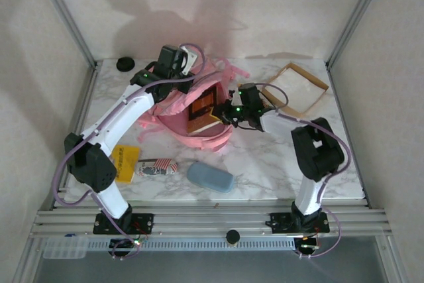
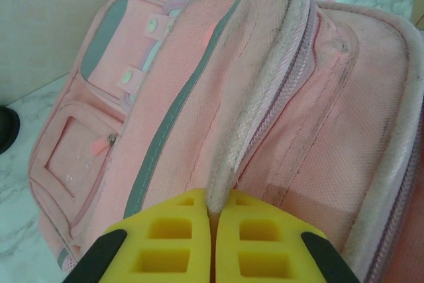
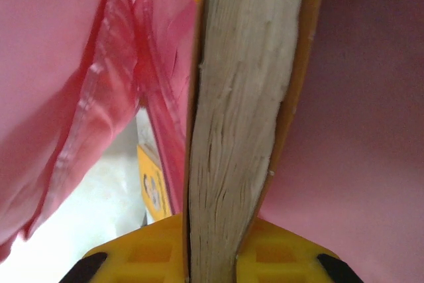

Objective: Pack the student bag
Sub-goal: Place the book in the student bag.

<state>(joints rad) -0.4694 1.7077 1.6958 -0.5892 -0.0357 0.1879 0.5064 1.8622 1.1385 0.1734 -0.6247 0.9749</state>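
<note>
Student bag [image 1: 173, 122], mid-table toward the back, looks soft and floppy, best held by its piped zip rim [image 2: 246, 114], where left gripper [image 2: 213, 207] is pinched shut, while right gripper [image 3: 212, 243] clamps a thick book [image 3: 238, 97] inside the mouth.

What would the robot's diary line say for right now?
left gripper: shut on student bag rim | right gripper: shut on book | book: partway inside open bag

The student bag [image 2: 278, 97] is matt woven pink cloth with fuzzy piping. The book [image 3: 238, 97] between the jaws shows rough paper edges. The tabletop [image 1: 265, 170] looks smooth, marble-patterned.
</note>
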